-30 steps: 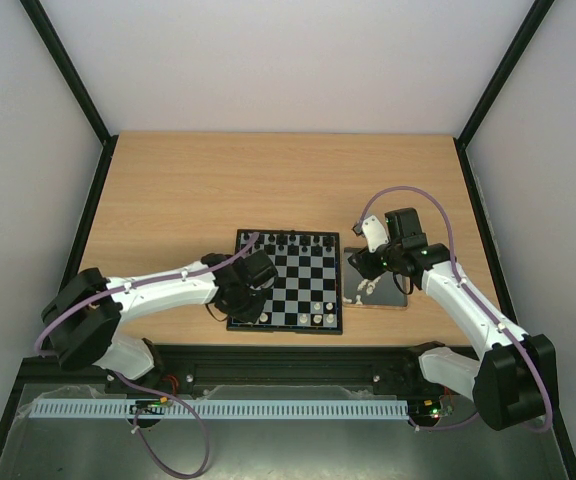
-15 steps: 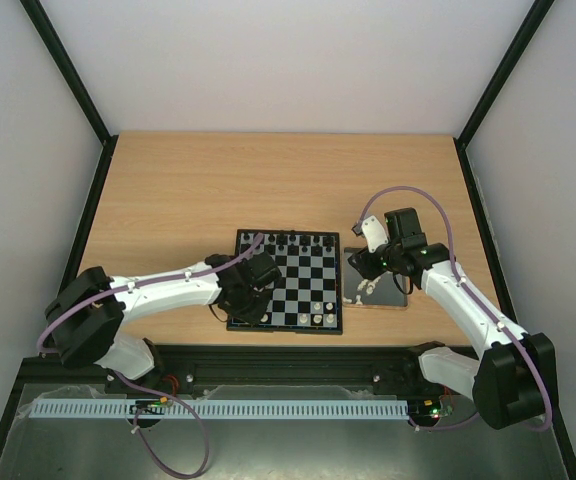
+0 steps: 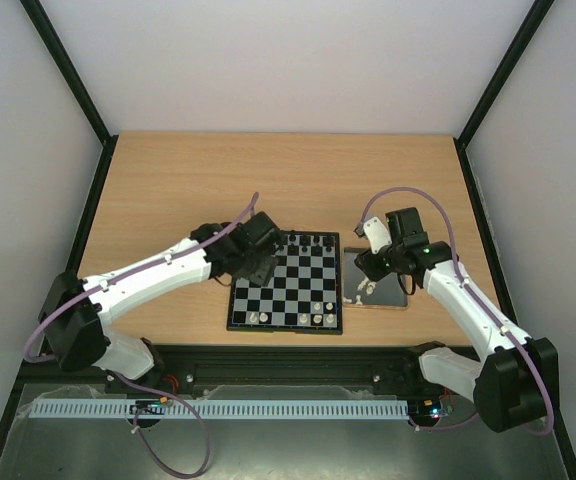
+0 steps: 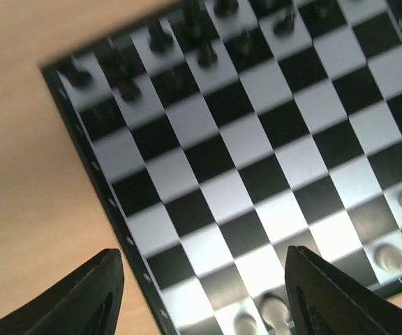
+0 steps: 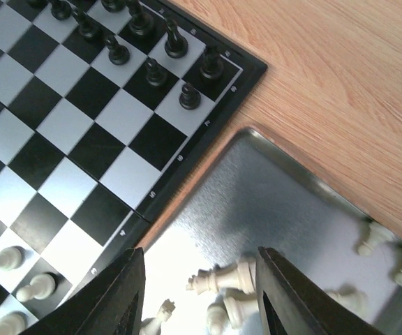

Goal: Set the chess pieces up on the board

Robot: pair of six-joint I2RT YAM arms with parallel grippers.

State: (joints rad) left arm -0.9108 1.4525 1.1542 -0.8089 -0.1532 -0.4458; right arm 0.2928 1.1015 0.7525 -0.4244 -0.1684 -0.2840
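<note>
Tray (image 5: 271,202) beside the board (image 5: 68,125) is holding toppled white pieces (image 5: 222,279), one pointing its top at the board. Left gripper (image 4: 201,269), right gripper (image 5: 199,265): both hanging wide apart.

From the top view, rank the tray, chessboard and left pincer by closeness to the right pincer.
1. Metal tray, directly beneath the right pincer.
2. Chessboard, just left of it.
3. Left pincer, at the board's far-left side.
</note>
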